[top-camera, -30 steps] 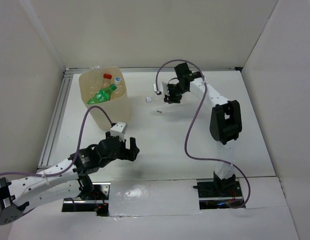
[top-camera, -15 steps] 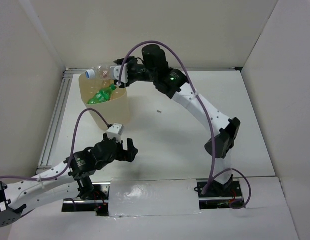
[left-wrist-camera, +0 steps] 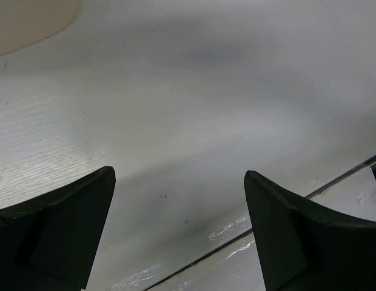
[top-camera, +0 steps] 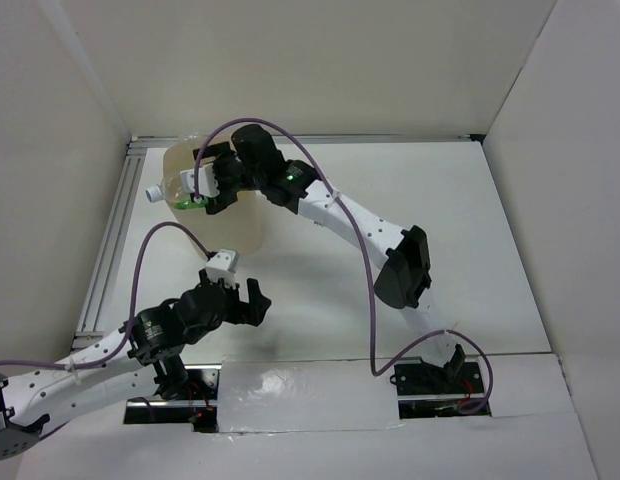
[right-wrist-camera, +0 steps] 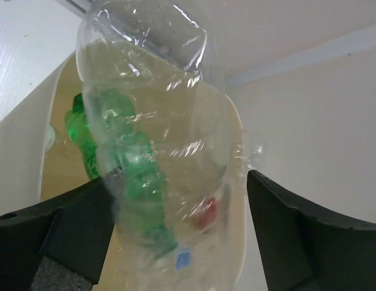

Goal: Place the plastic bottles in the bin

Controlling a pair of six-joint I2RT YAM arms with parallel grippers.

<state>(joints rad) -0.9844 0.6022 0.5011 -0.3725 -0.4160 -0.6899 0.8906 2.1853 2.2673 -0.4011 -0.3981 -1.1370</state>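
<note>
**Top view.** My right gripper is opening around a clear bottle, letting it go. The bottle lies on its side over the bin, which stands at 10 o'clock on the table. Its white cap points to 9 o'clock, just past the bin's rim. A green bottle shows inside the bin beneath it. My left gripper hangs at 7 o'clock, jaws spread, holding nothing, apart from the bin.

**Left wrist view.** My two fingers stand wide apart at 7 and 5 o'clock, with only table between them. A corner of the bin lies at 11 o'clock.

**Right wrist view.** The clear bottle fills the gap between my fingers, and its crumpled wall rises to 12 o'clock. Below and behind it is the bin's open mouth. The green bottle lies there at 9 o'clock, and a red cap sits near 6 o'clock.
</note>
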